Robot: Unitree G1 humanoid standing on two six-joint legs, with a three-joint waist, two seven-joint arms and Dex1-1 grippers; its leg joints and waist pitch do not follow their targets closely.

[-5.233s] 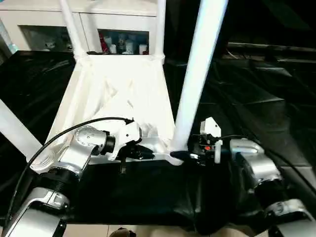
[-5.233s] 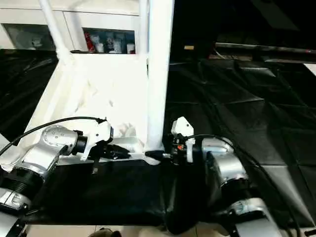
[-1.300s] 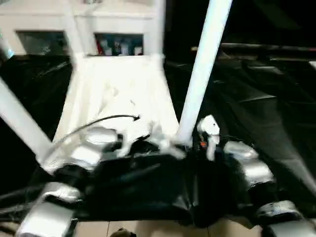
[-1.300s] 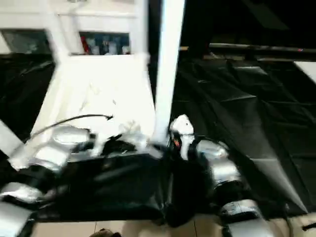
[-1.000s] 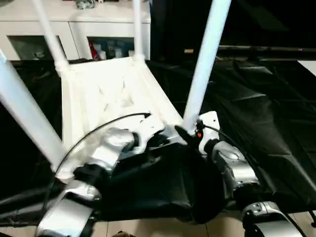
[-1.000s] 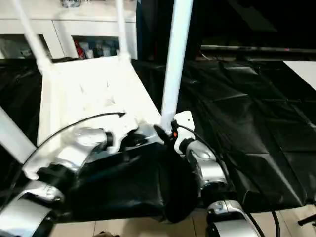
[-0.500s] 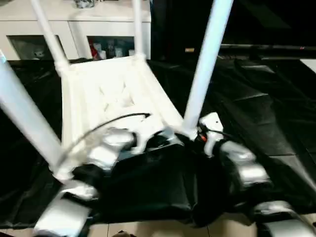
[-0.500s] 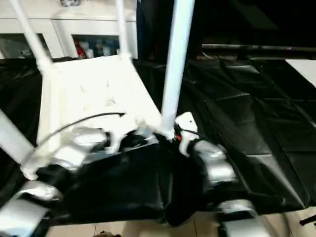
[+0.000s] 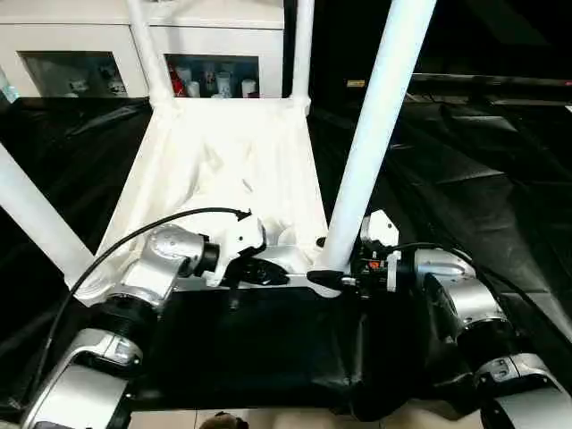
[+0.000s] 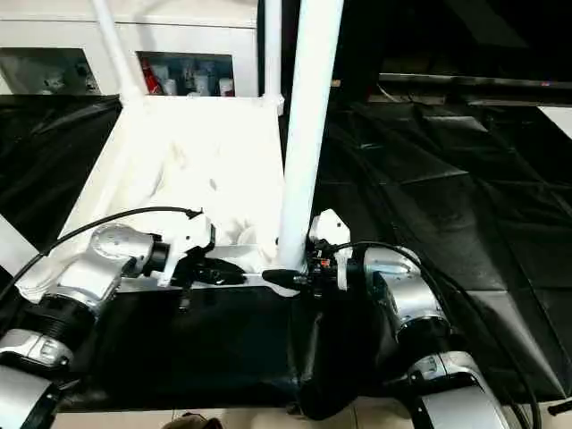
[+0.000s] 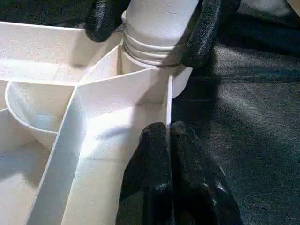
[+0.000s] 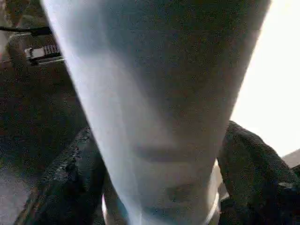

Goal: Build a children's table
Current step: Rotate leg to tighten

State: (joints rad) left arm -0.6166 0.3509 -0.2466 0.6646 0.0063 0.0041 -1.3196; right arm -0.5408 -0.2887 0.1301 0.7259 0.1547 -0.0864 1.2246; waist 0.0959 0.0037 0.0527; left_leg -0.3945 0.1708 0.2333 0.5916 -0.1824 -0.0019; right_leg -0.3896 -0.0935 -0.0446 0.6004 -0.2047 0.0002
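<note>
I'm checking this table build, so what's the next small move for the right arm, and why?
Probably press the near right leg down into its corner socket: the right gripper has its jaws around the leg's base, grooves still show above the socket, and the left gripper pinches the tabletop's rim.

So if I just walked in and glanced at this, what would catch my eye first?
Probably the white children's table, lying upside down on black sheeting with its legs pointing up. Nearest the robot, one thick leg rises from a corner socket, and the right gripper has its black fingers on either side of its base. The left gripper pinches the table's near rim.
</note>
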